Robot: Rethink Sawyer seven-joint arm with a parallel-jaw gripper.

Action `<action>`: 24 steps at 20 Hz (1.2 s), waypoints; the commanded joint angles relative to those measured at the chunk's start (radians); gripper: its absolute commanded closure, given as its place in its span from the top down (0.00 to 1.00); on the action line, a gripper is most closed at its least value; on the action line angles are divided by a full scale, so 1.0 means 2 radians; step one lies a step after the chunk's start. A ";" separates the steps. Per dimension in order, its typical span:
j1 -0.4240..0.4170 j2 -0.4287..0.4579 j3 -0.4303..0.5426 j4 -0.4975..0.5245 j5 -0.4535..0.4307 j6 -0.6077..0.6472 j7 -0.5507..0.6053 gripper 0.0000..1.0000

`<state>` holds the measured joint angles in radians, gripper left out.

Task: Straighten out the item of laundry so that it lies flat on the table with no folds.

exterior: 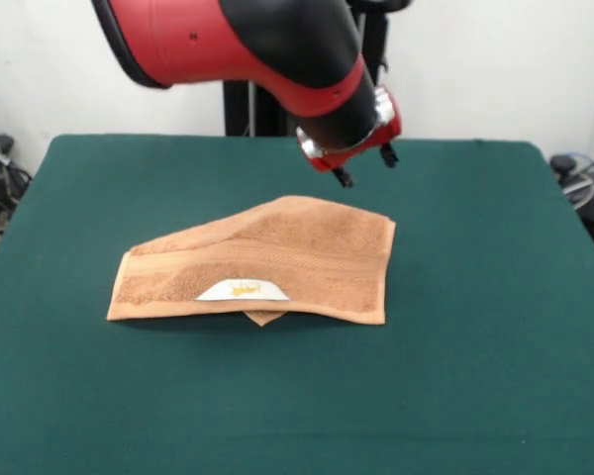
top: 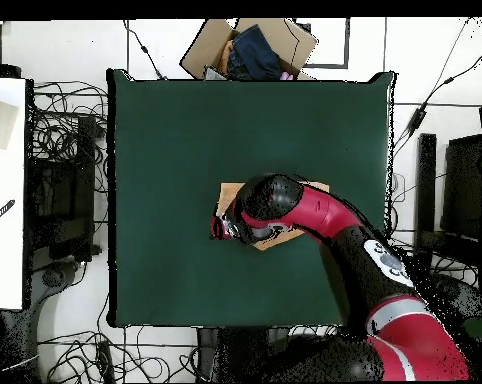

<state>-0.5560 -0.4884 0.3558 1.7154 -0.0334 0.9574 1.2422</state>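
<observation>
The orange-tan towel (exterior: 277, 257) lies folded over on the green table (exterior: 495, 297), near its middle. The white label with a yellow mark (exterior: 243, 290) faces the front edge, and a small corner (exterior: 264, 318) pokes out beneath it. My gripper (exterior: 366, 168) hangs open and empty well above the table, near the towel's far right corner and not touching it. In the overhead view the arm covers most of the towel (top: 226, 193). The gripper (top: 218, 228) shows at the towel's left edge, over the table (top: 185, 130).
A cardboard box (top: 250, 50) holding dark cloth sits beyond the table's far edge. Cables (top: 70, 130) lie on the floor around the table. A white surface (top: 5, 190) stands at the left.
</observation>
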 commanded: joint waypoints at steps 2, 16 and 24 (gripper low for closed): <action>0.012 0.066 0.027 -0.048 0.006 -0.037 0.035 1.00; 0.027 0.100 0.025 -0.105 0.005 -0.017 0.043 1.00; 0.043 0.113 0.018 -0.145 0.005 0.015 0.047 1.00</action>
<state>-0.5126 -0.2962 0.3604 1.5580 -0.0332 0.9552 1.2422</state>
